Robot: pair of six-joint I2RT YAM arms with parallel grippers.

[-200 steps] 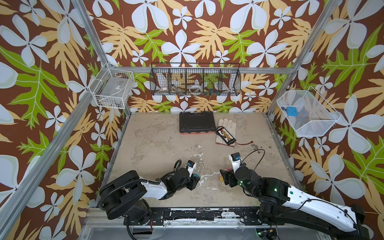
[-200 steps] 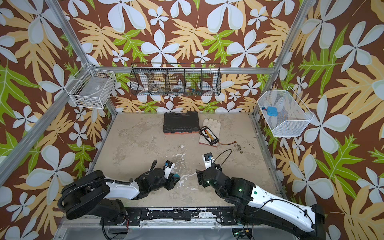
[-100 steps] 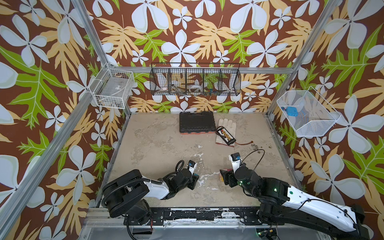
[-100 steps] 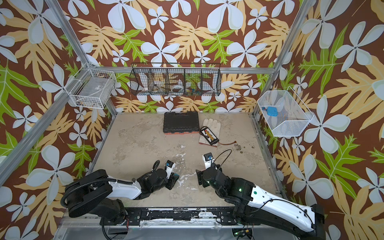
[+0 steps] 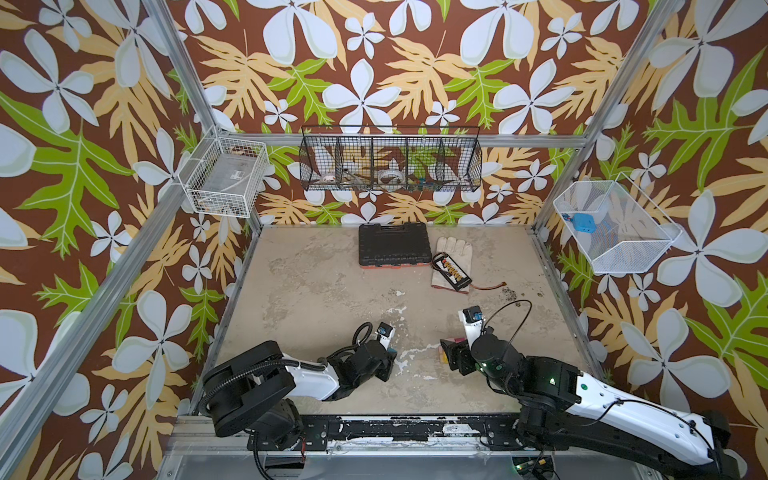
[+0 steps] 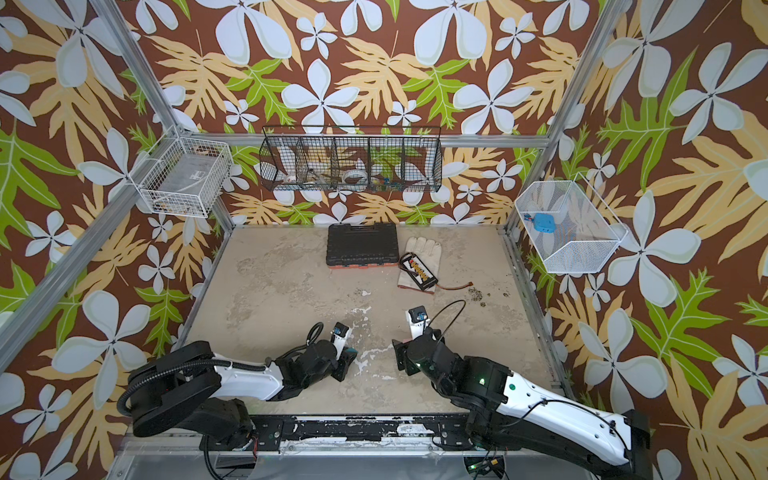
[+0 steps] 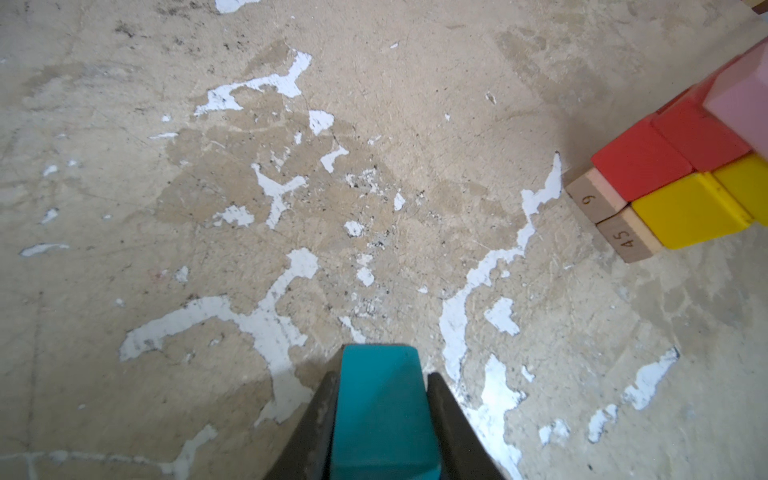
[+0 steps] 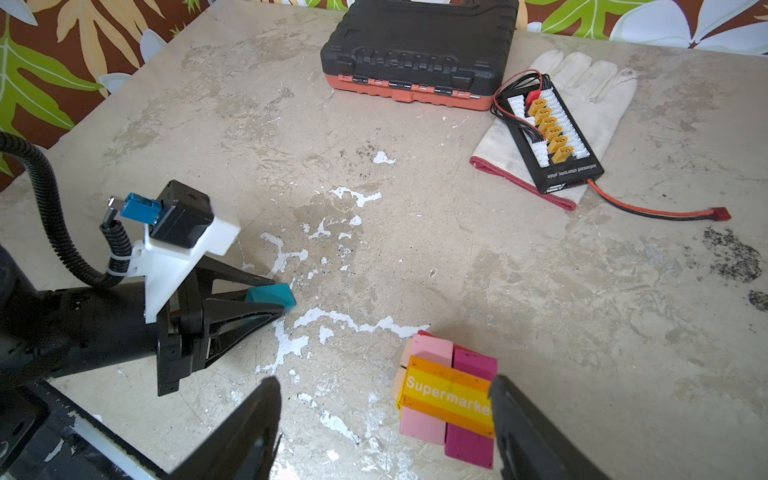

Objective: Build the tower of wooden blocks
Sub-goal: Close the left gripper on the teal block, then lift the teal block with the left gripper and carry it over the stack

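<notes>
Lower centre, the left end effector (image 7: 382,376) clamps the teal block (image 7: 384,419), which is likely light, stiff and smooth, so its flat sides suit gripping. The right end effector (image 8: 384,381) stands apart near the tower (image 8: 446,399).

Brown wallpaper (image 5: 374,83) printed with large white flowers and tan and green leaves covers the back and both side walls. Bare aluminium frame posts (image 5: 183,62) rise from the back corners of the tabletop (image 5: 316,282), joined by a crossbar (image 5: 532,141) along the back wall. The tabletop is beige, mottled and worn. White chipped patches (image 7: 266,324) lie towards its front edge and dark specks (image 5: 509,294) near its right edge. A black wire basket (image 5: 465,162) with compartments hangs on the back wall. A white wire basket (image 5: 220,203) hangs at the back left corner and a white mesh basket (image 5: 631,257) on the right wall. A scuffed black rail (image 5: 395,430) runs along the front edge. The light is even, with soft shadows.
</notes>
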